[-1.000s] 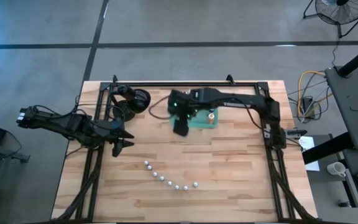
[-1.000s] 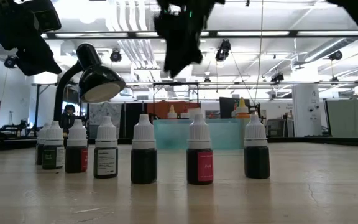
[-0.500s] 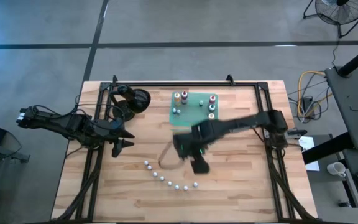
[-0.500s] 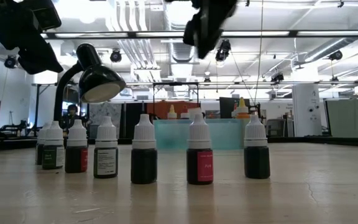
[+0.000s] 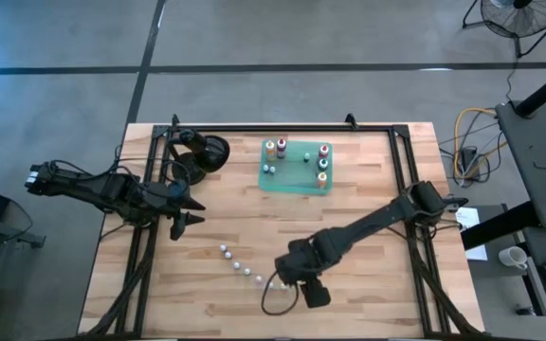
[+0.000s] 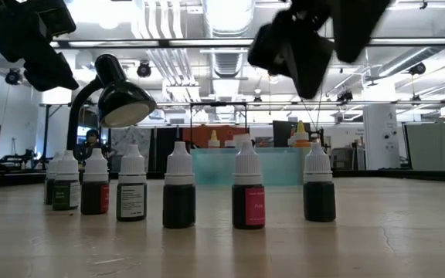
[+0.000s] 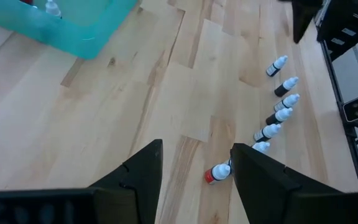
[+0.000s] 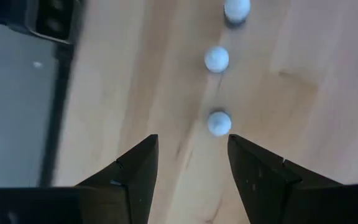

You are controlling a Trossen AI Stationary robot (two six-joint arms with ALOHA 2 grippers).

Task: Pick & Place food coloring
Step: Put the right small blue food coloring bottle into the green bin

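This is a robotics lab or workshop in a large industrial hall. A wooden bench (image 5: 349, 237) ringed by a black metal frame (image 5: 282, 127) stands on a bare concrete floor (image 5: 254, 38). Beside it are coiled cables (image 5: 470, 142), a floor fan (image 5: 518, 16) and a side desk with a mug (image 5: 514, 257). Seen across the bench, the room has an open ceiling with strip lights (image 6: 130, 42), exposed ducts (image 6: 230, 62), racks and what seems to be equipment cabinets (image 6: 381, 135) at the far wall.

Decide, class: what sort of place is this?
Probably a robotics lab or workshop: a wooden table in a metal frame, open ceiling ducts and strip lights, and cables on a concrete floor.
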